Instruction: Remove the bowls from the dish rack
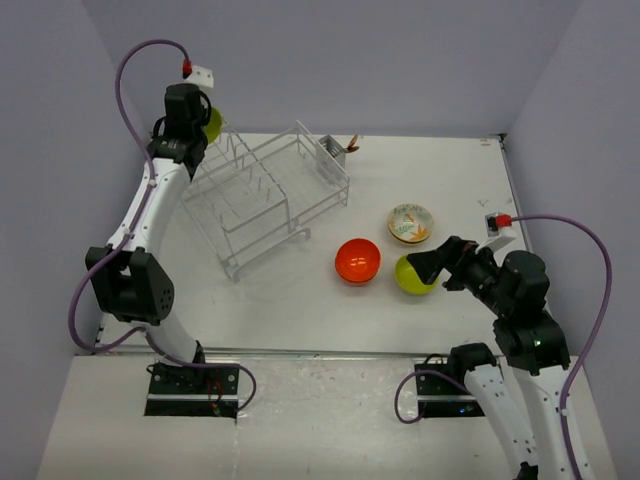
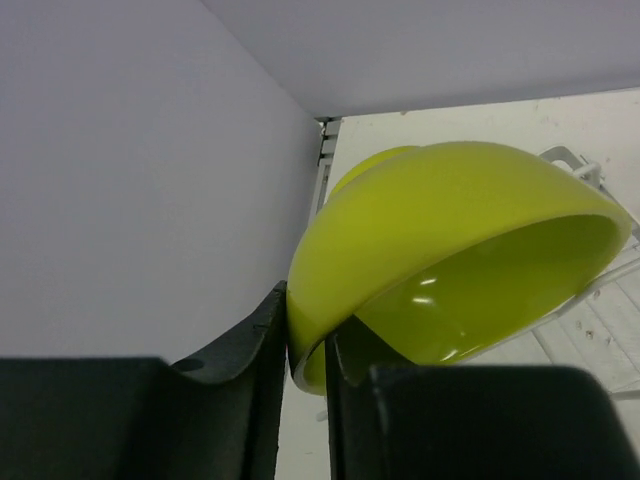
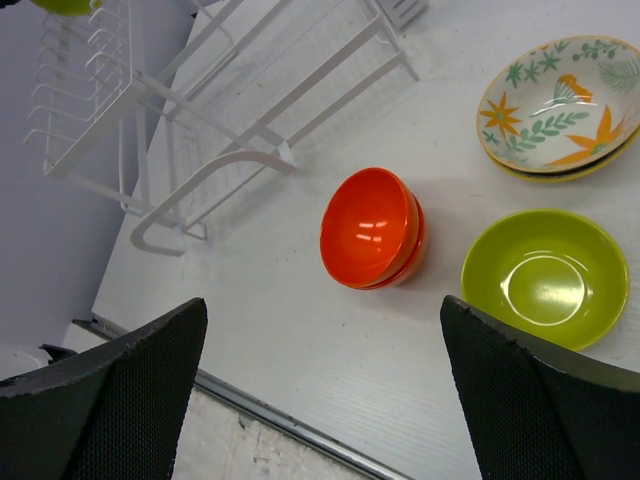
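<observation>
Left arm outstretched, left hand [image 2: 305, 335] tight on lime-green bowl [image 2: 450, 250] rim; right hand [image 3: 322, 310] raised, fingers [image 3: 120, 400] wide apart.

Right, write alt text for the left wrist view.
A glossy lime-green round bowl fills the view, tilted, its rim pinched in the left gripper. Part of the white wire dish rack shows behind it at right, a pale wall at left.

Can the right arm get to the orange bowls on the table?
Probably yes. The right gripper hangs open close to them, the orange bowls sit stacked on bare table, and nothing stands between.
</observation>
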You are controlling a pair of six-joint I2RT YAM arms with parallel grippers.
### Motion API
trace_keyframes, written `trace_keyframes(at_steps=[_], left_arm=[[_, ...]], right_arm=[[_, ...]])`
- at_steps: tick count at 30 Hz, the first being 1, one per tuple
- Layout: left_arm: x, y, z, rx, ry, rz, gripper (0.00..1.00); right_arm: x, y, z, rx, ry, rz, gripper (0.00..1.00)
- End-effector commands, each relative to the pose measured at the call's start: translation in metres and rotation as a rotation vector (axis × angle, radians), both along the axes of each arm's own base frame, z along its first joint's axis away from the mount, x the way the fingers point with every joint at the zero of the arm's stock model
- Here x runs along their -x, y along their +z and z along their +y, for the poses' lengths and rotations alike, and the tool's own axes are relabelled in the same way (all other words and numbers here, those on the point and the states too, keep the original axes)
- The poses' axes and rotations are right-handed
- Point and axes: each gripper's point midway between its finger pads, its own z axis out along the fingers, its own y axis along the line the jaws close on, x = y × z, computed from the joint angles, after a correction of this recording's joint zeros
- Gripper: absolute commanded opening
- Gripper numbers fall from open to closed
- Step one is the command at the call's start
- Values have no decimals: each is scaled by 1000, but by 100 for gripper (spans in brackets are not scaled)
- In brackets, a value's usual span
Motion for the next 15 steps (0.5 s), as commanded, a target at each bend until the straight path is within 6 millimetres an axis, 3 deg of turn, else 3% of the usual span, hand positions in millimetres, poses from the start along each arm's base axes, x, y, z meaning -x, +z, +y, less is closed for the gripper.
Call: trace_keyframes(at_steps=[1,6,15], left_arm=[[2,28,-18,21,-93,-89,18],[14,47,-15,10,-72,-144,0],[15,42,-18,23,-68,-144,0]], right_arm=[[-7,0,8,-7,45,-5,99],[-6,3,9,-12,54,-22,99],[0,10,7,-3,49,-44,99]])
